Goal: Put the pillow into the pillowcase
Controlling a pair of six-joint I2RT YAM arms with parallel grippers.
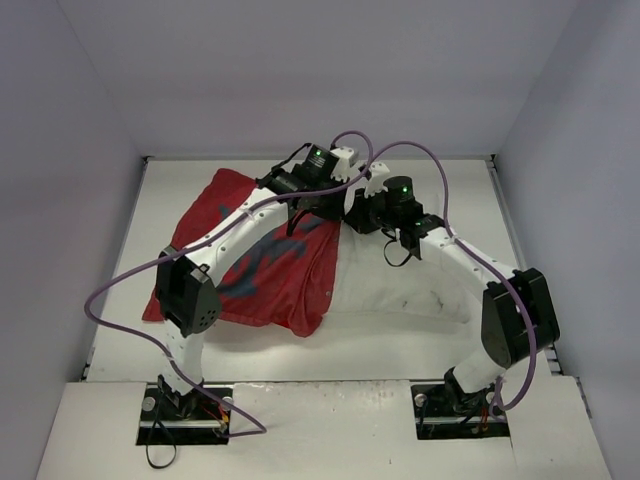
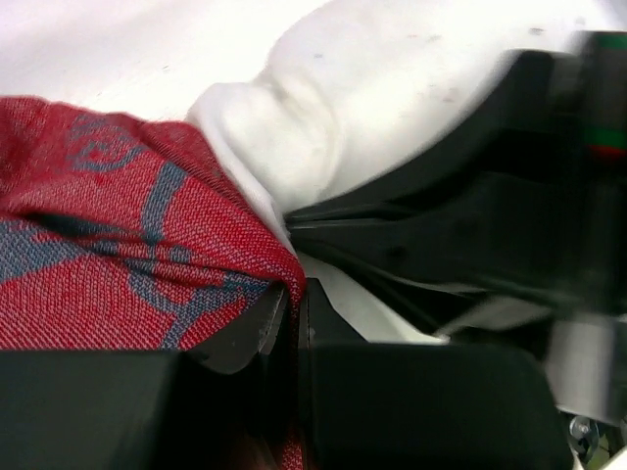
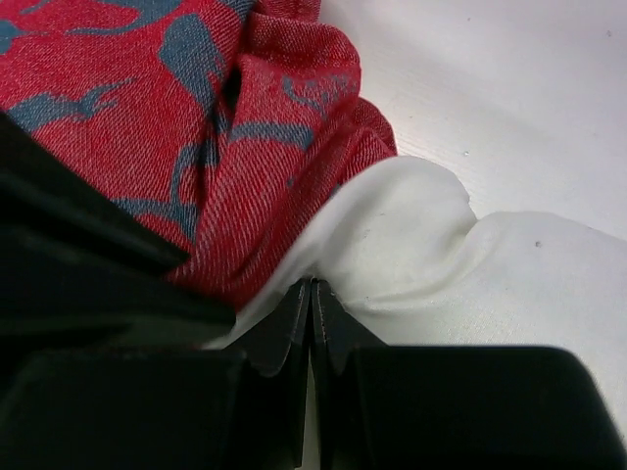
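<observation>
On the table (image 1: 420,180), left end effector (image 2: 292,294) pinches the pillowcase (image 2: 118,255), right end effector (image 3: 312,289) the pillow (image 3: 431,255).

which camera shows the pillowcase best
Top external: it alone shows the full spread of the pillowcase, lying beside the pillow and partly hidden by the left arm. Both wrist views show only a close red fold against white pillow fabric.
</observation>
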